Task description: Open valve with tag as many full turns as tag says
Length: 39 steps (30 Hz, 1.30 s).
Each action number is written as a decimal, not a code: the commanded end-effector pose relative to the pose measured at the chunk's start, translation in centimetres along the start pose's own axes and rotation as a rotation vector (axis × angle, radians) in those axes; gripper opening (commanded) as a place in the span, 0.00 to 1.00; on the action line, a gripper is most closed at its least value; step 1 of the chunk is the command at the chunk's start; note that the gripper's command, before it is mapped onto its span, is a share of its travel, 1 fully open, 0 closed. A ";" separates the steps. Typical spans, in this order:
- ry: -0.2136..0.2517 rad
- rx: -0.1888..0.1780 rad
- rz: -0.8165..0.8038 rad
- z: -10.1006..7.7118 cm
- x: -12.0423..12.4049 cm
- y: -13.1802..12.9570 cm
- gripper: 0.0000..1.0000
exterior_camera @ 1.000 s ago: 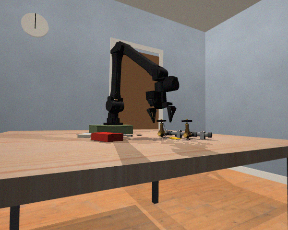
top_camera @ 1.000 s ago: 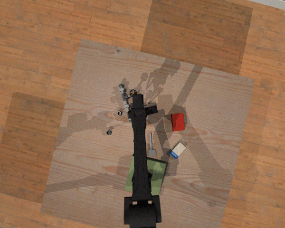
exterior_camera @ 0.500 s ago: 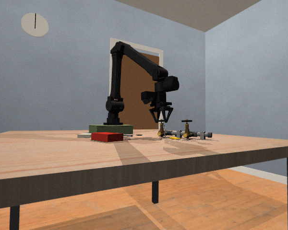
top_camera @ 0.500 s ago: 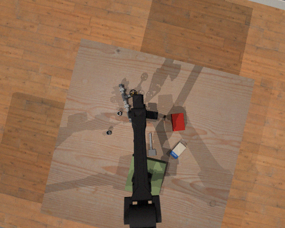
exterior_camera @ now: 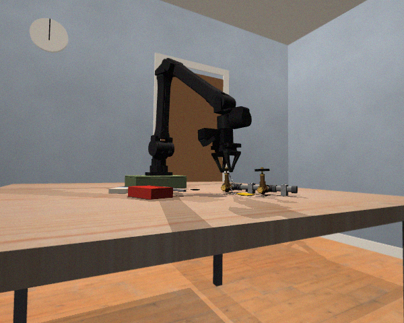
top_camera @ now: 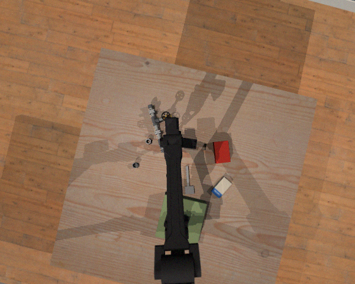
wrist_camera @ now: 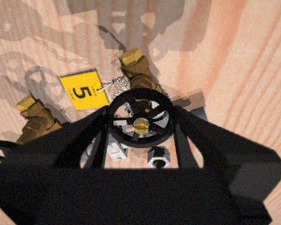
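Note:
A grey pipe (top_camera: 154,123) (exterior_camera: 273,188) lies on the table and carries two brass valves with black handwheels. A yellow tag (wrist_camera: 84,90) (exterior_camera: 244,194) marked 5 hangs by a chain (wrist_camera: 113,84) from the nearer valve (wrist_camera: 138,70) (exterior_camera: 225,186). My gripper (wrist_camera: 140,112) (exterior_camera: 225,169) (top_camera: 170,121) points straight down over that valve and is shut on its handwheel (wrist_camera: 140,93), one finger on each side of the rim. The other valve (exterior_camera: 262,180) (wrist_camera: 35,117) stands free beside it, and its handwheel (top_camera: 165,115) (exterior_camera: 261,170) shows past my arm in the overhead view.
A red block (top_camera: 222,151) (exterior_camera: 149,192) lies right of the arm. A white and blue box (top_camera: 221,187), a grey T-shaped tool (top_camera: 188,183) and two small nuts (top_camera: 148,141) (top_camera: 135,165) lie on the table. A green pad lies in front of the arm's base.

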<state>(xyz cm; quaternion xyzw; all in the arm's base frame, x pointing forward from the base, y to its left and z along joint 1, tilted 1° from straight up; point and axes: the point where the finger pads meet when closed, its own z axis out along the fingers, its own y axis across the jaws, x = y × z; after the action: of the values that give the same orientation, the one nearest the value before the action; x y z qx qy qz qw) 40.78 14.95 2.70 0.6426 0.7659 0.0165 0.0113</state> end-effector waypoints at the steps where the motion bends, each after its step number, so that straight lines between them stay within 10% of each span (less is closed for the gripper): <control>1: 0.004 -0.029 0.017 -1.3 0.3 1.1 0.00; 22: 0.003 -0.029 -0.081 -1.3 0.3 1.1 0.00; 39: -0.003 -0.030 -0.626 -1.3 0.3 1.1 0.00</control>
<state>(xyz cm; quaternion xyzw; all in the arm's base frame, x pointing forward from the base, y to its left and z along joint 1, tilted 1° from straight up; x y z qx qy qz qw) 40.79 14.95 2.70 0.4612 0.8870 0.0133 0.0152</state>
